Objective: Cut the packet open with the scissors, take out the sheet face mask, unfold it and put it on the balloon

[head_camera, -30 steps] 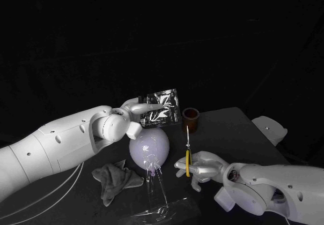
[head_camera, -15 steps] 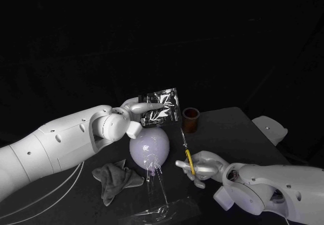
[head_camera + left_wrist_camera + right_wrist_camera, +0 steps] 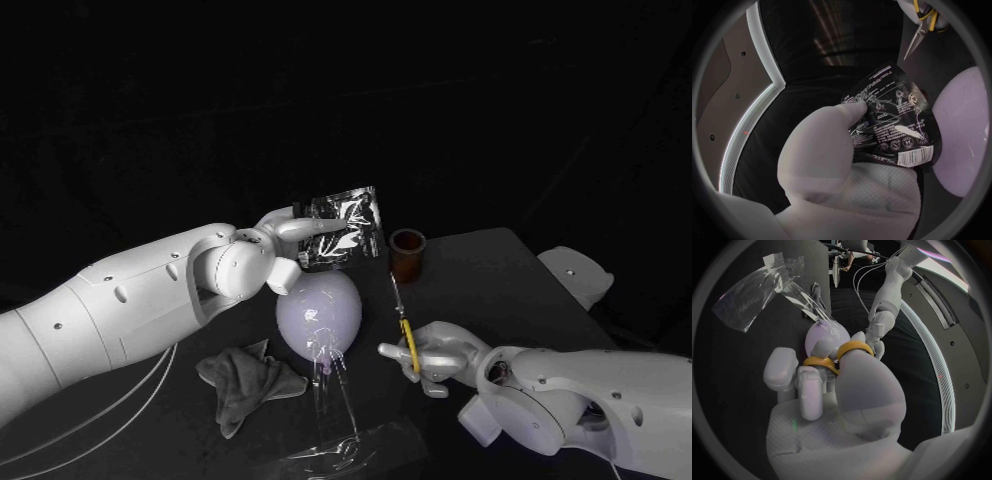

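Packet, black and glossy, sits just above the centre of the head view, pinched upright by the left hand at its left edge. The pale balloon stands just below it. Right of centre and lower, the right hand grips the yellow-handled scissors, with the blades pointing up and clear of the packet. A grey cloth lies at lower left.

Glossy foil packet, smooth matt balloon, metal-bladed scissors, crumpled cloth, clear plastic film
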Tool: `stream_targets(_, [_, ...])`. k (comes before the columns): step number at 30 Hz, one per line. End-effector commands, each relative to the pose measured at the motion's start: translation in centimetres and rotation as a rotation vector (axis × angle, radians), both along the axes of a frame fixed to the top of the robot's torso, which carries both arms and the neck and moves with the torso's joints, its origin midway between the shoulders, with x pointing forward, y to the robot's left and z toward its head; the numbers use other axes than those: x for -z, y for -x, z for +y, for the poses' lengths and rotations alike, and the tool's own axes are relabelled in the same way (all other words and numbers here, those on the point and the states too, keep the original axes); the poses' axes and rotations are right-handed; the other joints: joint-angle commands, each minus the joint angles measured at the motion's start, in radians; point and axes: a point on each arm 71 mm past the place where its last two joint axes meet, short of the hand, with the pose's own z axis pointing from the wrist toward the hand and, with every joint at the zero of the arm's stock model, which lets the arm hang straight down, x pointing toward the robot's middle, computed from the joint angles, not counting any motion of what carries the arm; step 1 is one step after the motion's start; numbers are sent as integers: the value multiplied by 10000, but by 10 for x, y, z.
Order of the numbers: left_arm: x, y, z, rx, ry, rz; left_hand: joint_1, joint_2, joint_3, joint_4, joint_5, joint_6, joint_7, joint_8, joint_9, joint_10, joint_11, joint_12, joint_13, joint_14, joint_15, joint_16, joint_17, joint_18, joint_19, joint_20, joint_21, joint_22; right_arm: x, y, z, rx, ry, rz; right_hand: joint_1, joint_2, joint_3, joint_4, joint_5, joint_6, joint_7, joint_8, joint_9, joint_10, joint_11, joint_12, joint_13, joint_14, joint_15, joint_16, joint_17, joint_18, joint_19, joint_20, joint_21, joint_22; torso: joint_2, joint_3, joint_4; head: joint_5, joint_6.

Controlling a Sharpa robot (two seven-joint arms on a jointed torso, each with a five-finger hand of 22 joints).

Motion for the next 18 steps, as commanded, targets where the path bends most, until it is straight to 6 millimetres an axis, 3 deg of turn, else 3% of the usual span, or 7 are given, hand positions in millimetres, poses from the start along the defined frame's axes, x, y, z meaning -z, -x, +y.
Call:
stream_targets(1, [-3, 0, -2, 183, 278, -78, -27, 96, 10, -71, 39, 27, 50, 42, 1127, 118, -19, 19, 11, 70, 5, -39, 16, 176, -68, -34, 54, 18, 0, 1, 2, -213, -168, 66, 76, 405, -313, -10, -25, 1045, -842, 2965, 797, 1827, -856, 10463, 4323, 1198, -183, 34, 2604, -115, -95, -34, -149, -83, 1, 0, -3, 21, 9])
stream_targets(3, [-3, 0, -2, 180, 287, -73, -27, 96, 10, -71, 39, 27, 50, 42, 1127, 118, -19, 19, 11, 70, 5, -39, 16, 176, -68, -34, 54, 18, 0, 1, 1, -153, -191, 75, 43, 446, -771, -34, -10, -457, -702, 76, -562, 1805, -700, 10389, 4270, 1131, -101, -73, 2312, -78, -264, 30, -435, -235, -1, 4, 1, 26, 5])
stream_targets(7, [-3, 0, -2, 170, 301, -53, -39, 95, 9, -76, 39, 27, 49, 42, 1131, 121, -20, 19, 11, 73, 4, -39, 18, 176, -70, -34, 65, 24, 0, 1, 0, 11, -139, 159, -65, 265, -804, -30, -10, -1618, -140, -2697, -2224, 1446, -221, 8947, 3271, 1056, 250, -214, 1970, -51, -376, 230, -696, -371, 0, 10, -5, 30, -15])
stream_targets(10, [-3, -1, -2, 168, 327, -35, -39, 95, 9, -76, 39, 27, 49, 42, 1131, 121, -20, 19, 11, 73, 4, -39, 18, 176, -70, -34, 65, 24, 1, 2, 0, 3, -2, 268, -45, 241, -794, -41, -36, -1964, 100, -3369, -2647, 1756, -96, 10132, 4094, 1140, 366, -70, 2331, -115, -247, 365, -488, -235, 3, 14, -14, 67, -20])
stream_targets(13, [-3, -1, -1, 158, 346, -25, -42, 96, 9, -77, 39, 28, 49, 42, 1132, 122, -20, 19, 11, 74, 4, -38, 19, 176, -71, -34, 68, 26, 1, 3, 0, 20, 134, 341, -155, 11, -752, 16, 2, -3967, 686, -4742, -3241, 1827, 392, 10463, 4323, 1194, 710, 27, 2585, -194, -160, 575, -357, -145, 5, 15, -18, 77, -16])
stream_targets(16, [-3, -2, -1, 141, 351, -21, -42, 96, 9, -77, 39, 28, 49, 42, 1132, 122, -20, 19, 11, 74, 4, -38, 19, 176, -71, -34, 68, 26, 1, 5, 0, -41, 189, 402, -717, -1203, 635, 142, 13, -4862, 963, -5533, -3864, -1358, 671, 984, -1821, 761, 1019, -727, 824, 0, -774, 863, -1468, -805, 6, 11, -15, 78, -24])
stream_targets(18, [-3, -2, -1, 131, 350, -18, -42, 96, 9, -77, 39, 28, 49, 42, 1132, 122, -20, 19, 11, 74, 4, -38, 19, 176, -71, -34, 68, 26, 1, 5, 0, -116, 200, 443, -1013, -1518, 1275, 192, 26, -4746, 1041, -5551, -4021, -1229, 679, 204, -2496, 744, 1036, -805, 696, 38, -828, 963, -1584, -874, 7, 12, -15, 79, -24])
